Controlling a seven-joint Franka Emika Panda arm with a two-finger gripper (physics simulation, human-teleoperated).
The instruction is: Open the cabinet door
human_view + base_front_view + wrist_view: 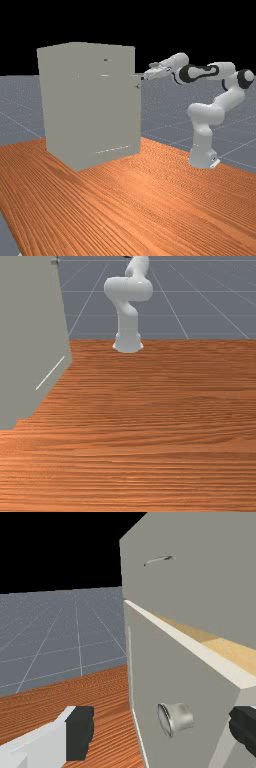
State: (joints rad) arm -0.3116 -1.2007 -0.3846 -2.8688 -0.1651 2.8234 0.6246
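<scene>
The tall, grey-beige box-shaped cabinet (87, 115) stands on the orange-brown wooden counter (150, 200), at ten o'clock in the far view. The white-and-grey jointed arm (202, 112) has its base near four o'clock there and reaches over, its two-fingered pincer (144, 78) at two o'clock from the cabinet's middle, near its edge. In the wrist view, the flat grey door (155, 662) stands ajar, pale yellow wood (230, 649) showing inside. Its round, flared silvery metal knob (180, 718) lies between the dark fingertips (80, 732), which are wide apart. A slim, curved metal handle (160, 560) sits above the door.
</scene>
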